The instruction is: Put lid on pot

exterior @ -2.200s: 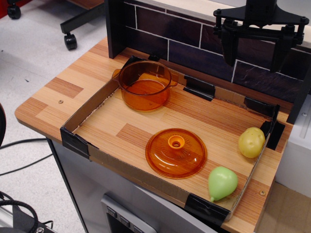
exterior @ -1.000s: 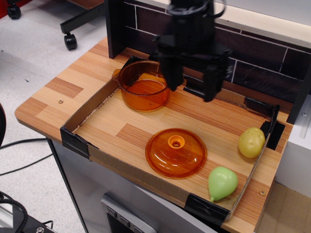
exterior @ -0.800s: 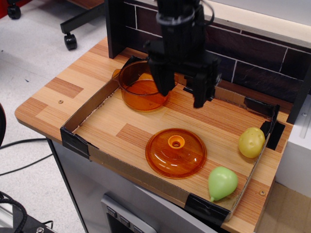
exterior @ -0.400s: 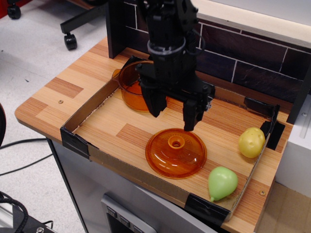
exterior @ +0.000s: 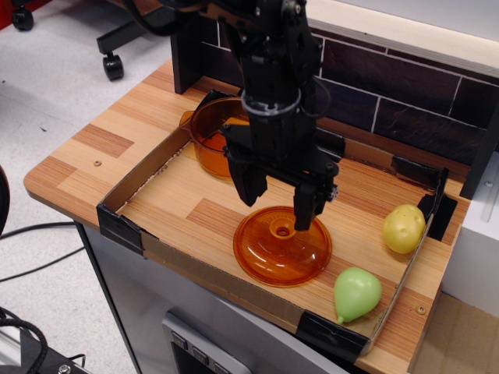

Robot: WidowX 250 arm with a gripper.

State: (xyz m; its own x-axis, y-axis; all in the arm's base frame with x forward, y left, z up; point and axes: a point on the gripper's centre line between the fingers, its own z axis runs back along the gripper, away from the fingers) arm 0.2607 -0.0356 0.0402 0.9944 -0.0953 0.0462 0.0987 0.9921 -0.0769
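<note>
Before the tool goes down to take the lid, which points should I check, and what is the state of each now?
1. Tool open: ok, its two fingers stand apart.
2. Tool over the lid knob: seems ok, one finger on each side of it; exact centring cannot tell from this one view.
3. Lid free and flat: ok, it lies knob-up on the tray floor, nothing on it.
4. Pot upright and open: ok where visible; the arm hides part of it.
5. Yellow fruit and green fruit clear of the lid: ok, both lie apart to its right.
6. Height of fingers above lid: cannot tell.
</note>
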